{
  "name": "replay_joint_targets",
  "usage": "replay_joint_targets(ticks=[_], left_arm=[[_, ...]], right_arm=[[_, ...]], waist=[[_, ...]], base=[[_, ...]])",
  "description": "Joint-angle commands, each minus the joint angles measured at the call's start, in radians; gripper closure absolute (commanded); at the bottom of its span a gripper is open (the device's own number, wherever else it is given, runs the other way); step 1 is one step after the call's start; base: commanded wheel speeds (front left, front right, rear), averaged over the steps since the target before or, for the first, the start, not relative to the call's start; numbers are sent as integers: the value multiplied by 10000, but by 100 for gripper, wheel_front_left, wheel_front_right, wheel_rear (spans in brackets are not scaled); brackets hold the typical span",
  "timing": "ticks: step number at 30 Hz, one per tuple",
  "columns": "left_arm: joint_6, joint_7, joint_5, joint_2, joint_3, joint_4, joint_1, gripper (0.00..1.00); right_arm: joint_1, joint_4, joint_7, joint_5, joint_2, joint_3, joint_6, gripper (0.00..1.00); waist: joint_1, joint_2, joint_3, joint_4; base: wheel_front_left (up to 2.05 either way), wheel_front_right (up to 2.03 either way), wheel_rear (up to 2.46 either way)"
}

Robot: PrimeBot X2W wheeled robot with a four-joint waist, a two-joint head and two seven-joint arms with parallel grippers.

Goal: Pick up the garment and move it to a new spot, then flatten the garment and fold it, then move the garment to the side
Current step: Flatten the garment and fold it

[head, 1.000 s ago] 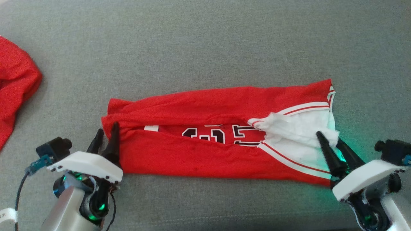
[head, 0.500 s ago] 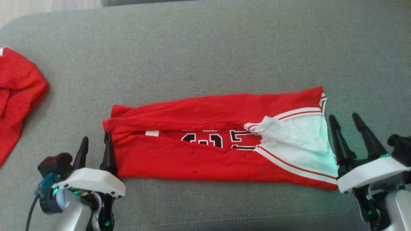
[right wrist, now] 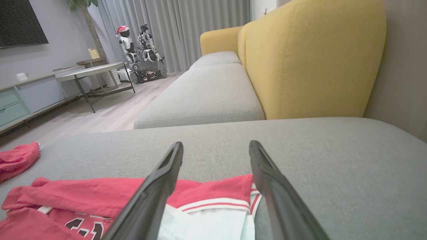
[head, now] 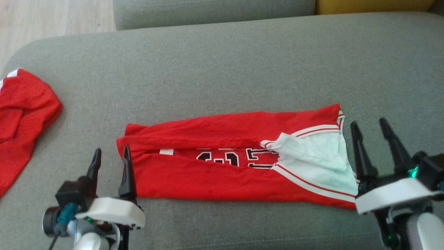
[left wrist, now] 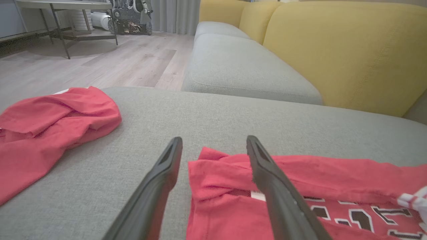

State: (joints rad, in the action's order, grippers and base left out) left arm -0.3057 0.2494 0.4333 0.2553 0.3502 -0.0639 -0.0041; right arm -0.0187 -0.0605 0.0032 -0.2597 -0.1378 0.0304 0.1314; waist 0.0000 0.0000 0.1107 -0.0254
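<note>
Garment [head: 222, 175] lengthwise on cushion [head: 222, 69] between left and right jaws, both spread

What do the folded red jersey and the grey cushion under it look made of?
Folded red jersey: thin knit, probably polyester; matte, with soft creases and white trim bands. Grey cushion: woven upholstery fabric, matte, with a heathered grain; its rounded corner suggests padding.

The garment [head: 222, 170] lies lengthwise across the sofa seat [head: 222, 69], with the left claw [head: 112, 149] at its left end and the right claw [head: 367, 122] just beside its right end. A second garment [head: 24, 114] lies well apart, at the seat's left edge.
</note>
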Motion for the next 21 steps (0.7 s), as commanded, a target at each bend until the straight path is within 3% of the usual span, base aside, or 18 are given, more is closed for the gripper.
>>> replay_joint_targets(ticks=[1,21], left_arm=[[-99,122,-96,253,-323,357,-208,0],[-254,-113,-237,354,33,628,22,0]], right_arm=[[52,-394,-66,63,-60,229,-7,0],[-441,-566,-19,21,109,253,-7,0]], waist=[[0,0,-95,-6],[0,0,-429,67]], base=[[0,0,0],[0,0,0]])
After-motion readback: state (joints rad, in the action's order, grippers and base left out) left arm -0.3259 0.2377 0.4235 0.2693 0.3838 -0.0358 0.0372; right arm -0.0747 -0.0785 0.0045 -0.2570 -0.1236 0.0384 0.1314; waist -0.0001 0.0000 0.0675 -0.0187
